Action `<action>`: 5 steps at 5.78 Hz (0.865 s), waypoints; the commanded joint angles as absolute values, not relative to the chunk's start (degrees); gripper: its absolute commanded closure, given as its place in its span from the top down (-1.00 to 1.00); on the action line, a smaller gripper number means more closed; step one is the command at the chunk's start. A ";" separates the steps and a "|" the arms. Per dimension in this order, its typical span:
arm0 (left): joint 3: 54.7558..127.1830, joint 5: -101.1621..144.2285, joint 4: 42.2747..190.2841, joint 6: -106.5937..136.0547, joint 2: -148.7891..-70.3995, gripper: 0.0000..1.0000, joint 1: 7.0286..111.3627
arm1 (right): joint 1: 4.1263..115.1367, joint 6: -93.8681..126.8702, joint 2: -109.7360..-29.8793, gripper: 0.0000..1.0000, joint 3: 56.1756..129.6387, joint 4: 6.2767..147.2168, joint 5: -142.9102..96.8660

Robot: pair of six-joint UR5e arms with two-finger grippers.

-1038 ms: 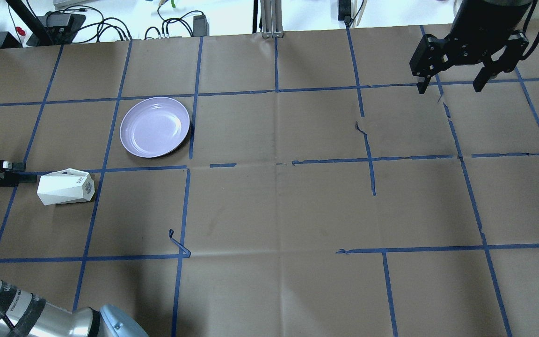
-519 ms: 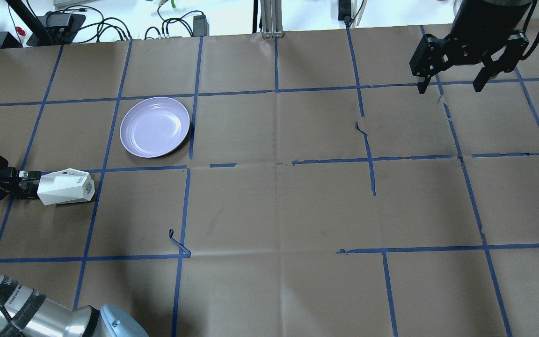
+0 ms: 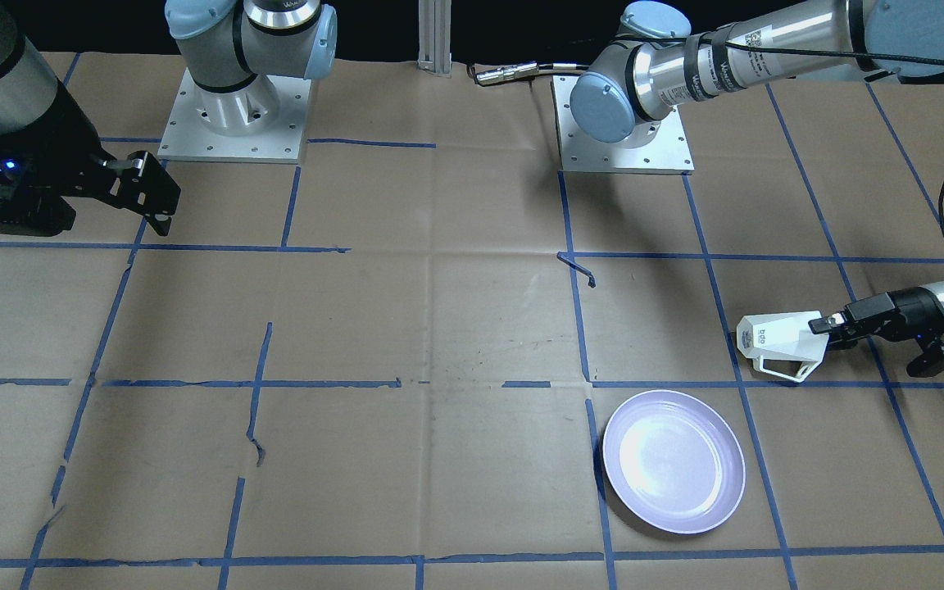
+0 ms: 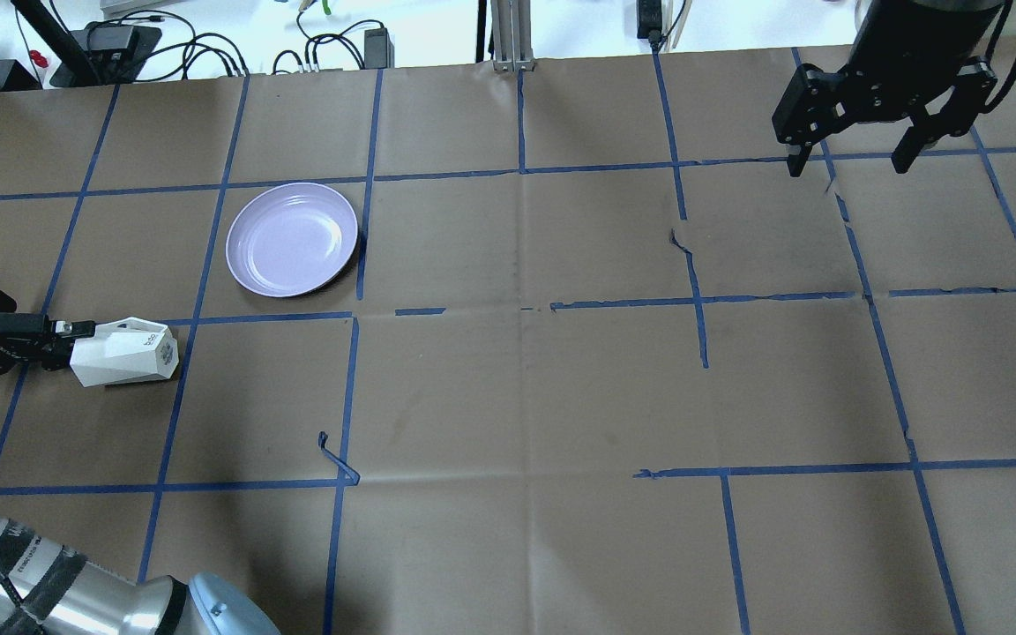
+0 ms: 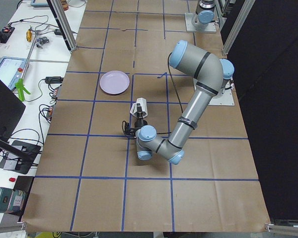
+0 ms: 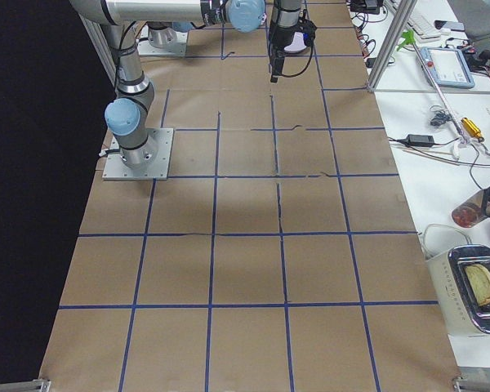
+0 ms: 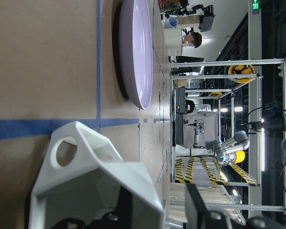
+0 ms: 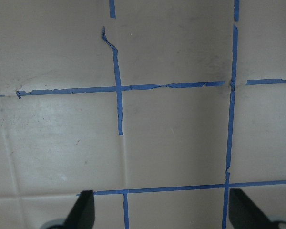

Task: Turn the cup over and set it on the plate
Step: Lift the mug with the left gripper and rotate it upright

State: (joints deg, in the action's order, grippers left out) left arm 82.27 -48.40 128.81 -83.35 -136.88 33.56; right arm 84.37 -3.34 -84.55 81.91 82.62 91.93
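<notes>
Seen from overhead, on the papered surface (image 4: 517,397) the plate (image 4: 292,240) sits apart from the cup (image 4: 124,353), at about 1 o'clock of it. A weak pinch could drop the cup on the way there. It lies on its side, so gripping only its thin wall may let it twist or skid. The cup is at 3 o'clock of my left tool (image 4: 74,334), mouth toward me; the fingers are spread, straddling the rim. My right tool (image 4: 852,163) hangs open, far off.

Hard to read the blue logo (image 3: 761,334) on the cup (image 3: 783,340): too small. In front of its wall in the left wrist view, one finger (image 7: 124,210) of the left gripper (image 4: 74,342). Cropped by that view's top edge, the plate (image 7: 133,52).
</notes>
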 commanded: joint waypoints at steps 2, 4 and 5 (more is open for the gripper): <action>82.09 -47.82 130.77 -82.02 -133.71 -1.00 33.57 | 84.38 -3.34 -84.55 1.00 81.91 82.62 91.93; 81.92 -46.14 133.94 -67.94 -117.25 -1.00 33.40 | 84.38 -3.34 -84.55 1.00 81.91 82.62 91.93; 81.91 -46.49 133.60 -61.94 -111.07 -1.00 33.57 | 84.38 -3.34 -84.55 1.00 81.91 82.62 91.93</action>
